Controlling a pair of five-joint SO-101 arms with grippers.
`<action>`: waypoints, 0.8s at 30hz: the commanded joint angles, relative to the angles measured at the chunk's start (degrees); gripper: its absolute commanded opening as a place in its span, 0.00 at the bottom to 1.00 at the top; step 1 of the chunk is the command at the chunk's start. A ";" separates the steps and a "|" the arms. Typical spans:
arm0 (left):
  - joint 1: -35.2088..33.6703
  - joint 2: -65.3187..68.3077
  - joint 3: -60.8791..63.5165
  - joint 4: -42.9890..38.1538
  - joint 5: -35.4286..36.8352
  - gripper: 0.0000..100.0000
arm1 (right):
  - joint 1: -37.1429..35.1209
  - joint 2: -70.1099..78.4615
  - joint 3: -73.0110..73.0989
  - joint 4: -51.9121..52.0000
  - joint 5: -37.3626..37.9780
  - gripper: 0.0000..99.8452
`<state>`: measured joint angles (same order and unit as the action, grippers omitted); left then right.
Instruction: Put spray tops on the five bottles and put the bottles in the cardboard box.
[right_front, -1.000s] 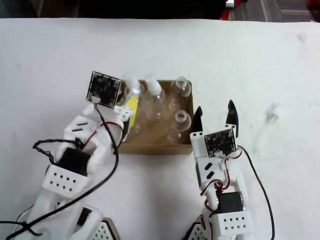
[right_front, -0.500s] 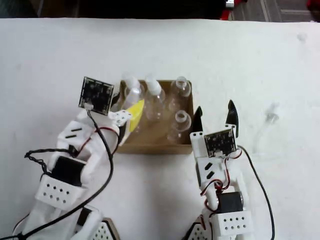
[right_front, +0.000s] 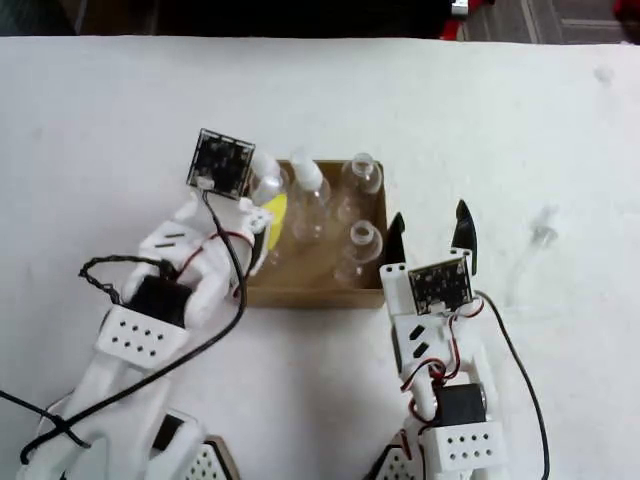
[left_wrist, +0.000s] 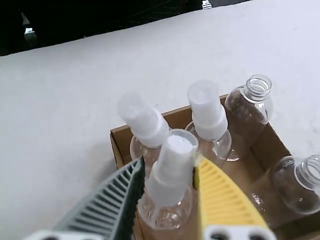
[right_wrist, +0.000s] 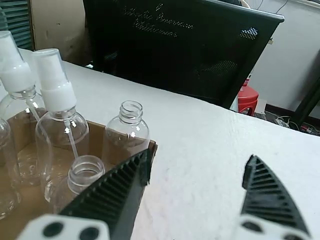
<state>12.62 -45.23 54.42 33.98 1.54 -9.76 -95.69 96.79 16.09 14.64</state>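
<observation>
The box (right_front: 312, 296) is seen at the centre of the high view, set on the white bench (right_front: 500, 110), and all five bottles are stood upright in it. In the left wrist view three are fitted with white spray tops and two are seen with bare necks.

The left tool (left_wrist: 169, 167) is closed on one topped bottle (left_wrist: 167, 207) at the left end of the box. Its spray top (left_wrist: 172, 157) is pinched between the grey finger (left_wrist: 112, 205) and the yellow finger (left_wrist: 225, 200), and it is touched by both. A second topped bottle (left_wrist: 144, 124) and a third topped bottle (left_wrist: 207, 112) are stood side by side just above it in that frame, along the far wall of the box. The far bare bottle (left_wrist: 248, 102) is placed at the upper right of the box, and the near bare bottle (left_wrist: 301, 187) at the lower right.

The right tool (right_front: 430, 214) is spread wide and nothing is held in it. It is placed right of centre in the high view, just right of the box's lower right corner. One black finger (right_front: 396, 236) is seen just beside the box's right wall; whether the wall is touched cannot be told.
</observation>
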 joint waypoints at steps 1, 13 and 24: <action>-0.04 0.57 -2.37 -3.78 0.62 0.10 | -0.31 0.13 0.35 -0.48 0.79 0.27; 3.03 0.13 -1.14 -5.19 0.53 0.08 | -0.31 0.13 0.35 -0.48 0.79 0.27; 2.33 -3.82 0.53 -3.52 0.62 0.12 | -0.31 0.13 0.35 -0.48 0.79 0.27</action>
<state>14.73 -45.05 54.68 30.02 1.54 -9.76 -95.69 96.79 16.09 14.64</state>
